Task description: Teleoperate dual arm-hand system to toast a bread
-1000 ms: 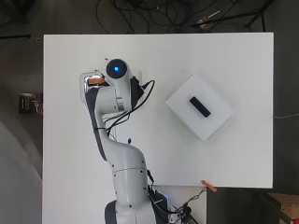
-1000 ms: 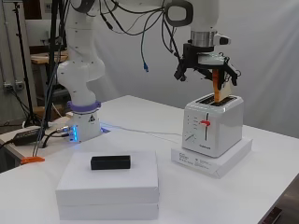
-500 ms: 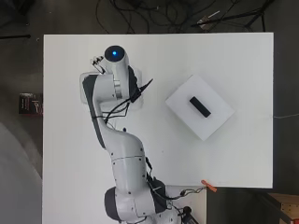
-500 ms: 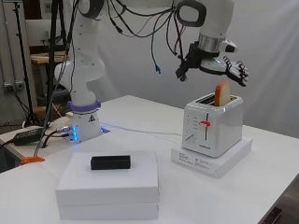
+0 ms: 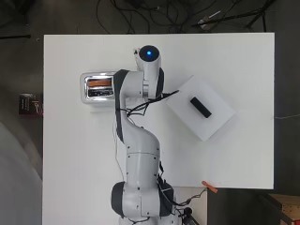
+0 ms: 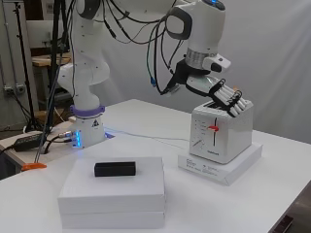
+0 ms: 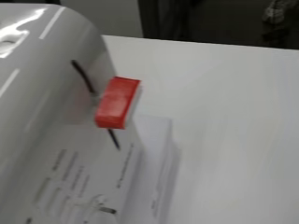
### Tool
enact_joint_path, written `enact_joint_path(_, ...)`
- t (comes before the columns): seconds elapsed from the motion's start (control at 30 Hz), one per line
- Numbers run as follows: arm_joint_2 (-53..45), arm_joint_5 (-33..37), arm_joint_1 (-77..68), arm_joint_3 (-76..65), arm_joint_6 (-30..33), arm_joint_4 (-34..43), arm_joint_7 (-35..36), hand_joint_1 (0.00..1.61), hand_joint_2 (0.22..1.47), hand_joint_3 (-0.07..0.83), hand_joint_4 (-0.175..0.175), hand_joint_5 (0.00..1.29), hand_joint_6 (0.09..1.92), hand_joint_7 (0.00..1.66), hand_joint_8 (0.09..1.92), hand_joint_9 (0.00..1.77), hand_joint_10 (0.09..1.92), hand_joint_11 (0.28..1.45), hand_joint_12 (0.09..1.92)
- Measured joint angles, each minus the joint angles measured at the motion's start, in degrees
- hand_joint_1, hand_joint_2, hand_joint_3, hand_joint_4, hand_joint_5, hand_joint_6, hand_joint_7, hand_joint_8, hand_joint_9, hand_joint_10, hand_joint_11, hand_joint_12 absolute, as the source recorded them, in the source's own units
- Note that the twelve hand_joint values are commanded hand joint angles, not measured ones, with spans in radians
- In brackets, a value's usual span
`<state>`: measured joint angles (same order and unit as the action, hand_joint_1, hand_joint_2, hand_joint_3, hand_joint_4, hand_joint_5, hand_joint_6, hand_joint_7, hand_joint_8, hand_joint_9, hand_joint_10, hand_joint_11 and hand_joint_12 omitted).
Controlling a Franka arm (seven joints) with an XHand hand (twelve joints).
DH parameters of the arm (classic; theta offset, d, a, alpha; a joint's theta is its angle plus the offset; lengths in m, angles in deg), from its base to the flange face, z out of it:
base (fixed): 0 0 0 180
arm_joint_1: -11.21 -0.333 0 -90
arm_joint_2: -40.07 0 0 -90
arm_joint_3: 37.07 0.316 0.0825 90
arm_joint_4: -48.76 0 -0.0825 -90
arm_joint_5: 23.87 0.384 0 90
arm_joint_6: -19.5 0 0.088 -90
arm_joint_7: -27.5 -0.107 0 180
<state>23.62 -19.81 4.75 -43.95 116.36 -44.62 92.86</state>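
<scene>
white table [image 5: 70, 164]: carries everything
toaster [image 6: 221, 133]: on a flat box at 10 o'clock, within reach
hand [image 6: 221, 94]: fingers straight and together beside the toaster, judged releasing
bread [image 5: 100, 83]: seated in a slot
red lever [image 7: 117, 102]: up, unpressed

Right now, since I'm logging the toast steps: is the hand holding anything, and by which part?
Nothing is held. The hand hovers open beside the toaster, with the bread already in a slot.

One toaster [image 6: 221, 136], three white boxes [image 6: 114, 191].
</scene>
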Motion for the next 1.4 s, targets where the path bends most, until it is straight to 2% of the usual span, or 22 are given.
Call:
enact_joint_path(0.1, -1.2, -3.6, 0.6, -1.7, 1.2, -0.4, -5.1, 0.00, 1.07, -0.005, -0.057, 0.21, 0.09, 0.23, 0.09, 0.31, 0.09, 0.36, 0.09)
enact_joint_path(0.13, -1.8, -3.7, 0.9, -2.0, 1.8, -1.0, -5.1, 0.00, 1.07, -0.004, -0.068, 0.22, 0.09, 0.35, 0.09, 0.50, 0.09, 0.45, 0.09)
enact_joint_path(0.17, -2.5, -3.0, 1.2, -2.1, 2.2, -1.7, -4.5, 0.00, 1.08, -0.004, -0.086, 0.26, 0.09, 0.63, 0.51, 0.82, 0.57, 0.65, 0.61)
enact_joint_path(0.2, -2.9, -1.8, 1.4, -2.2, 2.6, -2.4, -3.3, 0.00, 1.09, -0.004, -0.088, 0.38, 0.09, 0.92, 1.11, 1.12, 1.14, 0.86, 1.18)
enact_joint_path(0.23, -3.3, -0.7, 1.6, -2.2, 3.2, -3.1, -2.3, 0.00, 1.10, -0.002, -0.066, 0.55, 0.09, 1.11, 1.50, 1.32, 1.51, 1.01, 1.54)
enact_joint_path(0.27, -3.7, 0.4, 1.8, -2.2, 4.3, -4.2, -1.4, 0.00, 1.10, -0.001, -0.037, 0.70, 0.09, 1.23, 1.72, 1.44, 1.72, 1.10, 1.73)
enact_joint_path(0.3, -4.1, 0.9, 2.0, -2.3, 5.5, -5.2, -0.9, 0.01, 1.10, -0.001, -0.015, 0.79, 0.09, 1.29, 1.84, 1.50, 1.83, 1.14, 1.83)
enact_joint_path(0.33, -4.3, 1.0, 2.1, -2.2, 6.4, -6.1, -0.8, 0.01, 1.10, -0.001, -0.004, 0.84, 0.09, 1.32, 1.89, 1.53, 1.88, 1.16, 1.88)
enact_joint_path(0.4, -4.7, 0.8, 2.2, -2.1, 7.6, -7.2, -1.4, 0.02, 1.10, -0.001, -0.009, 0.84, 0.09, 1.33, 1.92, 1.55, 1.91, 1.18, 1.91)
enact_joint_path(0.7, -6.5, 2.8, 2.9, -1.4, 8.3, -8.2, 4.0, 0.11, 1.16, 0.005, -0.014, 0.80, 0.09, 1.35, 1.92, 1.59, 1.92, 1.26, 1.92)
enact_joint_path(0.77, -7.8, 3.2, 3.1, -1.0, 7.7, -6.9, 4.1, 0.11, 1.16, 0.004, -0.075, 0.59, 0.09, 1.37, 1.92, 1.62, 1.92, 1.29, 1.92)
enact_joint_path(0.83, -8.5, 3.6, 3.2, -0.7, 7.3, -6.6, 3.7, 0.11, 1.17, 0.003, -0.115, 0.44, 0.09, 1.32, 1.92, 1.62, 1.92, 1.28, 1.92)
enact_joint_path(0.97, -9.8, 3.9, 3.4, -0.6, 7.3, -6.9, 2.5, 0.12, 1.18, 0.002, -0.137, 0.36, 0.09, 1.24, 1.92, 1.58, 1.92, 1.24, 1.92)
enact_joint_path(1.03, -11.2, 4.3, 3.6, -0.6, 7.3, -7.5, 2.6, 0.12, 1.18, 0.003, -0.141, 0.35, 0.09, 1.14, 1.92, 1.50, 1.92, 1.13, 1.92)
enact_joint_path(1.13, -11.6, 5.1, 3.8, -0.6, 8.0, -9.9, 3.0, 0.11, 1.20, 0.004, -0.145, 0.32, 0.09, 0.91, 1.92, 1.25, 1.92, 0.84, 1.90)
enact_joint_path(1.2, -11.7, 5.6, 4.0, -0.6, 8.1, -10.8, 3.2, 0.04, 1.21, 0.003, -0.145, 0.29, 0.09, 0.79, 1.88, 1.06, 1.92, 0.65, 1.73)
enact_joint_path(1.23, -11.7, 5.7, 4.0, -0.6, 7.9, -10.6, 3.0, 0.02, 1.21, 0.001, -0.140, 0.27, 0.09, 0.76, 1.70, 0.98, 1.79, 0.59, 1.51)
enact_joint_path(1.27, -11.7, 5.7, 4.0, -0.5, 7.7, -10.2, 2.6, 0.01, 1.21, 0.001, -0.133, 0.28, 0.09, 0.76, 1.40, 0.93, 1.58, 0.56, 1.23)
enact_joint_path(1.3, -11.4, 5.6, 4.0, -0.4, 7.6, -9.5, 2.2, 0.00, 1.21, 0.000, -0.118, 0.34, 0.09, 0.81, 1.16, 0.93, 1.39, 0.58, 0.98)
enact_joint_path(1.33, -10.7, 5.6, 3.9, -0.3, 7.7, -8.9, 1.8, 0.00, 1.21, 0.000, -0.105, 0.39, 0.09, 0.88, 0.96, 0.96, 1.29, 0.61, 0.77)
enact_joint_path(1.4, -8.1, 4.8, 3.9, -0.2, 7.7, -8.1, 1.0, 0.00, 1.17, -0.003, -0.086, 0.35, 0.09, 0.72, 0.36, 0.86, 0.57, 0.55, 0.30)
